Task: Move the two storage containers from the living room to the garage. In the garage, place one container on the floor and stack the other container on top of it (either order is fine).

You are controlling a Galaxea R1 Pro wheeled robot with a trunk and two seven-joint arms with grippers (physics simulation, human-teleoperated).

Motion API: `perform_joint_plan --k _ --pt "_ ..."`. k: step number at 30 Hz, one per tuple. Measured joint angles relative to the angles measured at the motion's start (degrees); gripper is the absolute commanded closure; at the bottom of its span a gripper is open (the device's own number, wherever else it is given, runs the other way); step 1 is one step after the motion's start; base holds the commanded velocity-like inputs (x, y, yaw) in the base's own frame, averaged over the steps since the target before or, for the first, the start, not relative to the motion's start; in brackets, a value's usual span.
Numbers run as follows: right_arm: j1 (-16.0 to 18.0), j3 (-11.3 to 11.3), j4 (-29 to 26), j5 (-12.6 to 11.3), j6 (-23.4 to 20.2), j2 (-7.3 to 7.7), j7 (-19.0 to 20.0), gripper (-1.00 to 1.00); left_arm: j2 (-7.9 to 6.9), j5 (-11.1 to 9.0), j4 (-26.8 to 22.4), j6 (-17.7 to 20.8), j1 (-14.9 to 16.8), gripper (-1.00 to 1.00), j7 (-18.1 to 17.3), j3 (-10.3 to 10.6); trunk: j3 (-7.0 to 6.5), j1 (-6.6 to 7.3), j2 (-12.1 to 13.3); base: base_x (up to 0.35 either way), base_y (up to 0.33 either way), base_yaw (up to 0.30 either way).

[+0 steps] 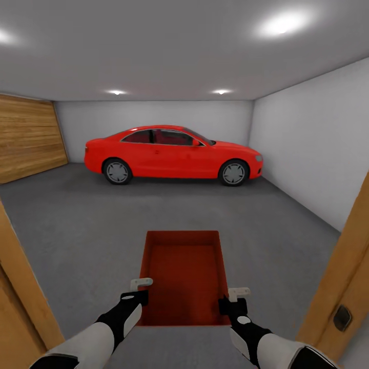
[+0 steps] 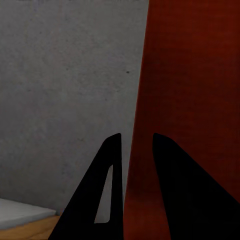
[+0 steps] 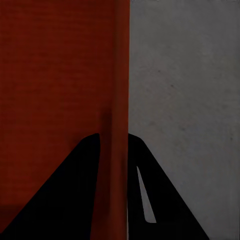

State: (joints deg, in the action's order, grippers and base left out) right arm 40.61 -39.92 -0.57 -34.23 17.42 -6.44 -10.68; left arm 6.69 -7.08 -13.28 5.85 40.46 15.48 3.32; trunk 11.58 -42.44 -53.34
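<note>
Straight ahead of you a red car (image 1: 174, 155) is parked side-on against the pale back wall (image 1: 154, 114), its nose pointing toward the plain grey side wall (image 1: 312, 138) and its tail toward a wide wood-plank door (image 1: 28, 136). Above the car, round ceiling lights (image 1: 221, 91) glow in the grey ceiling. Much nearer to you than the car, orange-wood door panels (image 1: 344, 266) frame both edges of your head view, and the one on the side of the car's nose carries a small dark latch plate (image 1: 342, 318).
</note>
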Motion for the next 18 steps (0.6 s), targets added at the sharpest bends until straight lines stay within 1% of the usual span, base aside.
perform_joint_plan --k 10,12,16,18 --pt "0.0 0.03 -0.01 0.08 -0.04 0.01 -0.01 1.0 0.04 0.22 0.03 0.0 -0.01 1.0 0.01 -0.23 0.0 0.0 0.0 0.316 0.0 0.002" --pt "0.0 0.06 -0.01 0.13 -0.06 0.0 -0.02 1.0 0.02 0.15 0.05 0.0 0.0 1.0 0.0 -0.18 0.0 0.0 0.0 0.316 0.0 0.078" --pt "0.0 0.07 -0.02 0.18 -0.07 -0.01 -0.04 1.0 0.01 0.1 0.03 0.01 -0.02 1.0 0.0 -0.15 0.0 0.0 0.0 0.316 0.0 0.166" --pt "0.0 0.04 -0.01 0.1 -0.05 0.01 -0.01 1.0 0.04 0.2 0.02 0.0 -0.02 1.0 0.01 -0.23 0.0 0.0 0.0 0.316 0.0 0.063"
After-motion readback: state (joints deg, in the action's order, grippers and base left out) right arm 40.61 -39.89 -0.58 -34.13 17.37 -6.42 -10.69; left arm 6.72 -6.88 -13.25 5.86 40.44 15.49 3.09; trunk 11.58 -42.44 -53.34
